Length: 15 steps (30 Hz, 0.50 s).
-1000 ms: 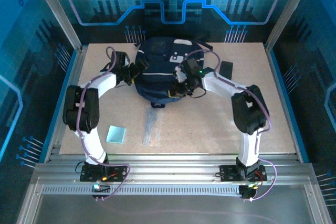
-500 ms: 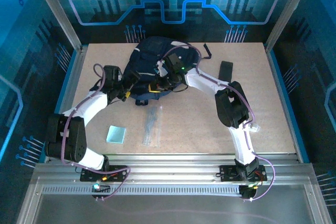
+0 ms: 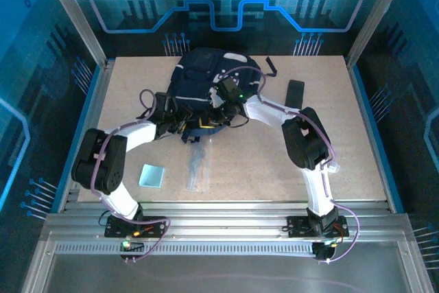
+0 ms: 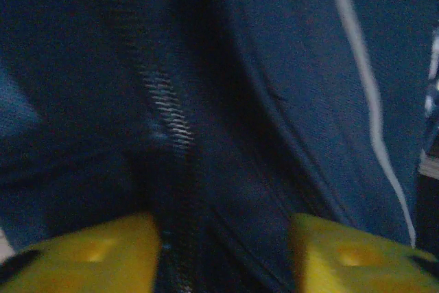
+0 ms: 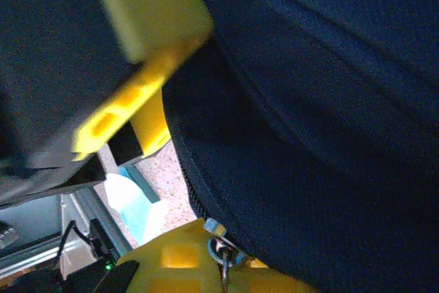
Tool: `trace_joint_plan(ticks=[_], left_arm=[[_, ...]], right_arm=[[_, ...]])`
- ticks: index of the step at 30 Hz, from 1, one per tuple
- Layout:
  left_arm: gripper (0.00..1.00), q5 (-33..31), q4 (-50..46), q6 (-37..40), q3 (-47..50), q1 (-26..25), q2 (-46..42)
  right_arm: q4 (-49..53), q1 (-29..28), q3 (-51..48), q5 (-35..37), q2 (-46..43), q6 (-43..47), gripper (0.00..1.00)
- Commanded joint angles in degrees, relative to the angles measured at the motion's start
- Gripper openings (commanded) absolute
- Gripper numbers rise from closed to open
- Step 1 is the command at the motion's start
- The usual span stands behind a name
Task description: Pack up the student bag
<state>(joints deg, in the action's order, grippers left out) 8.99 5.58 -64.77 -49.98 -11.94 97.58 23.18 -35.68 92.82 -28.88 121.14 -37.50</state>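
Note:
The student bag (image 3: pixel 206 77), dark navy with light trim, lies at the back middle of the table. My left gripper (image 3: pixel 184 120) is at its near left edge. In the left wrist view, the left gripper (image 4: pixel 226 238) has a ridge of bag fabric (image 4: pixel 288 101) beside the zipper (image 4: pixel 168 104) between its yellow fingers, which stand partly apart. My right gripper (image 3: pixel 216 110) is at the bag's near edge. Seen by the right wrist camera, the right gripper (image 5: pixel 226 262) is shut on the metal zipper pull (image 5: pixel 223 250) under the navy fabric (image 5: pixel 329 101).
A light blue card (image 3: pixel 152 175) and a clear flat pouch (image 3: pixel 197 166) lie on the table in front of the bag. A black oblong object (image 3: pixel 295 91) rests to the bag's right. Metal frame posts and blue walls surround the table.
The left gripper has moved to the bag's near edge, beside the right gripper. The bag's front edge has shifted slightly; the right gripper has stayed on it.

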Motion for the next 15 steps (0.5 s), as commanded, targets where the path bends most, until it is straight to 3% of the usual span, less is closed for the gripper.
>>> trace_joint_plan(ticks=[1,3,4,9,12,15], left_arm=[[0.23,3.6,2.4,0.1,0.9,-1.2,4.0],[0.03,3.4,1.6,1.2,0.3,-1.0,4.0],[0.00,3.3,1.2,1.8,0.1,-1.0,3.8],[0.00,2.3,0.1,4.9,-0.7,-0.3,-0.6],[0.00,1.5,-2.7,7.8,-2.2,-0.1,-3.2],[0.00,1.5,-7.5,9.3,-4.8,0.3,-4.6]], right_arm=[[-5.8,-1.1,-1.5,-0.2,-4.3,2.2,0.00],[-4.3,-1.3,-3.0,0.7,-5.1,3.9,0.00],[-3.4,-1.3,-3.7,1.0,-5.6,4.9,0.00],[6.1,-0.3,-8.4,2.1,-8.1,13.4,0.00],[11.9,1.7,-11.6,6.3,-10.3,17.1,0.00],[12.8,4.8,-15.6,8.6,-12.3,19.3,0.00]])
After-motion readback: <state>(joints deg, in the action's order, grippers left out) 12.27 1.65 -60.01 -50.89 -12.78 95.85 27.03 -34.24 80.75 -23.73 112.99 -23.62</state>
